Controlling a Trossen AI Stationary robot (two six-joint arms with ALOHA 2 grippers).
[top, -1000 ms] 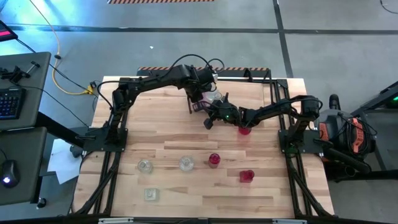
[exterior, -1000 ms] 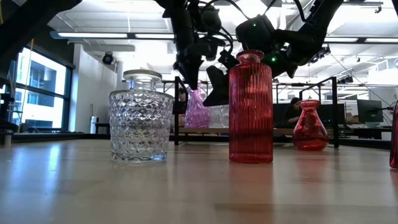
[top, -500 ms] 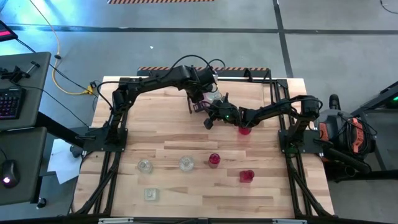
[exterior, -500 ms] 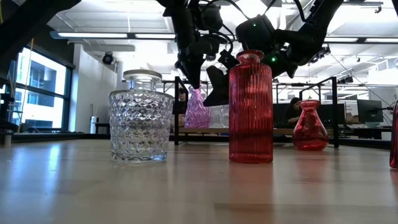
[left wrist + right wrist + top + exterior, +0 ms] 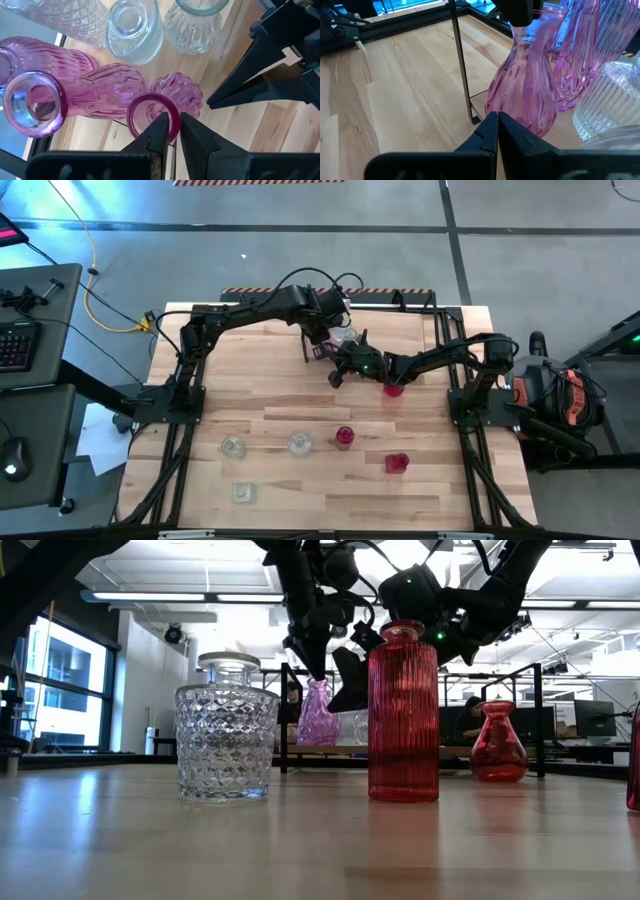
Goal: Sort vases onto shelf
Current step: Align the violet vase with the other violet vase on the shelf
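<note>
On the left side of the table (image 5: 200, 385), near the front edge, stand three clear glass vases: a square one (image 5: 241, 492) closest to the front, a round one (image 5: 233, 446) behind it, and another clear one (image 5: 299, 443) just to its right. From the low camera the closest of these is a diamond-cut clear jar (image 5: 227, 740). The left arm reaches from the middle of the left side across to the shelf (image 5: 325, 345) at the middle of the far side. The left gripper (image 5: 170, 131) is over the shelf, and its jaws are narrow, pinching the rim of a pale pink vase (image 5: 175, 97) at the mouth; in the low view this vase (image 5: 317, 715) hangs upright under the gripper at the shelf's black post. Beside it on the shelf lie or stand more pink vases (image 5: 60, 95) and clear ribbed ones (image 5: 136, 30). The right gripper (image 5: 496, 131) is just next to the same pink vase, low beside its belly, with the jaws pressed fully together and holding nothing. In front of the right part of the shelf a red bulb-shaped vase (image 5: 393, 389) stands on the table under the right arm. Further front, a tall red ribbed bottle (image 5: 345, 437) stands right of the clear vases, and another red vase (image 5: 397, 463) is at the right of it.
</note>
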